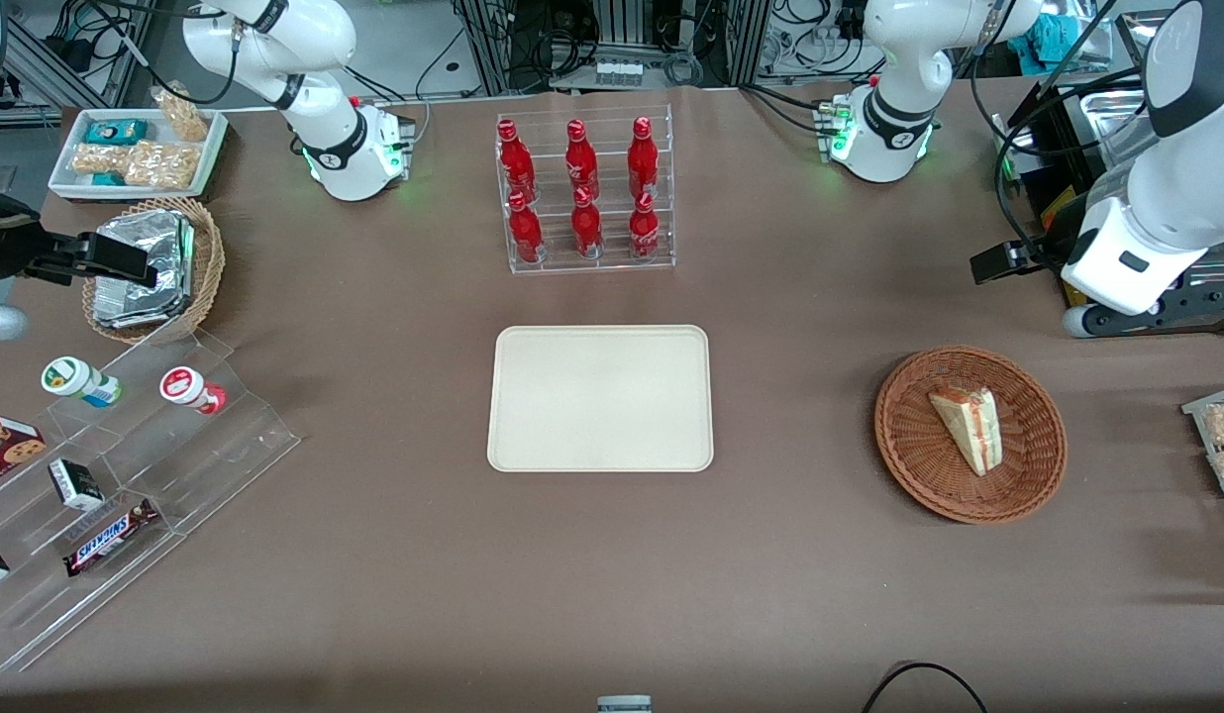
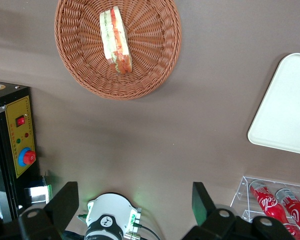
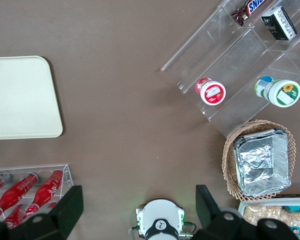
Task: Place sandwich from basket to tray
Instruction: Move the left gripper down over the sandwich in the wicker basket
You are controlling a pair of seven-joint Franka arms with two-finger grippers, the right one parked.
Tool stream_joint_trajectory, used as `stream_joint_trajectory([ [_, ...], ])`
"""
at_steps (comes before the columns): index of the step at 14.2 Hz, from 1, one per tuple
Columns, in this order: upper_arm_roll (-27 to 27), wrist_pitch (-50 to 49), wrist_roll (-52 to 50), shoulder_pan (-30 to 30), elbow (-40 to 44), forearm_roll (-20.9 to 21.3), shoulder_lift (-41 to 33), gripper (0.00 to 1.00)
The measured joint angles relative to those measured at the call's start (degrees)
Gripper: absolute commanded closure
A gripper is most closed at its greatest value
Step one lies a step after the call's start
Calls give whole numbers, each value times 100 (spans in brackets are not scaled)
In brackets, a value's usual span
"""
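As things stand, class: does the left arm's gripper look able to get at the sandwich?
Probably yes: the open gripper is raised above the table, and the sandwich lies uncovered in the basket.

Reddish-brown woven basket, cream tray

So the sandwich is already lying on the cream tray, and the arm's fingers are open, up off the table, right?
Not quite: the sandwich lies in the basket, as the front view shows. The cream tray holds nothing. The rest stands: the gripper is up off the table, fingers open.
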Motion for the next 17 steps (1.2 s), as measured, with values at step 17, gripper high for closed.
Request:
stream_joint_trajectory([
  [17, 109, 1879, -871, 18, -782, 463, 1445, 0],
])
